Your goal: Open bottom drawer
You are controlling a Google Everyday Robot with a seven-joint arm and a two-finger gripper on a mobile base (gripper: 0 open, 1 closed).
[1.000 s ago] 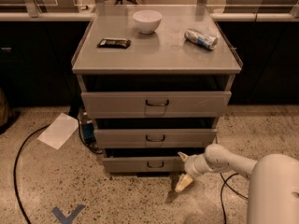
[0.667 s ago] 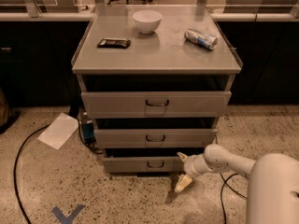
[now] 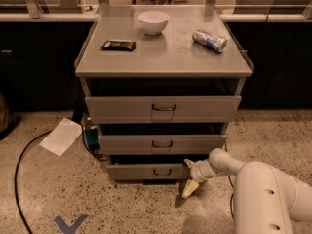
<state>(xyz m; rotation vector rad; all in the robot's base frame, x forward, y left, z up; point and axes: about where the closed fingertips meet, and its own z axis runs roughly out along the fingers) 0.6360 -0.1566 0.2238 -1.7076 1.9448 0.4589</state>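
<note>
Your gripper has shifted a little lower in the last second: it hangs low by the right end of the bottom drawer (image 3: 141, 172), right of its dark wire handle (image 3: 162, 171) rather than on it. By my reading the pull has not begun. The pincer is released, not clenched. The drawer is the lowest, narrowest front, flat grey metal, smooth and boxy, above speckled terrazzo floor (image 3: 122, 204); the arm is rounded white plastic.
</note>
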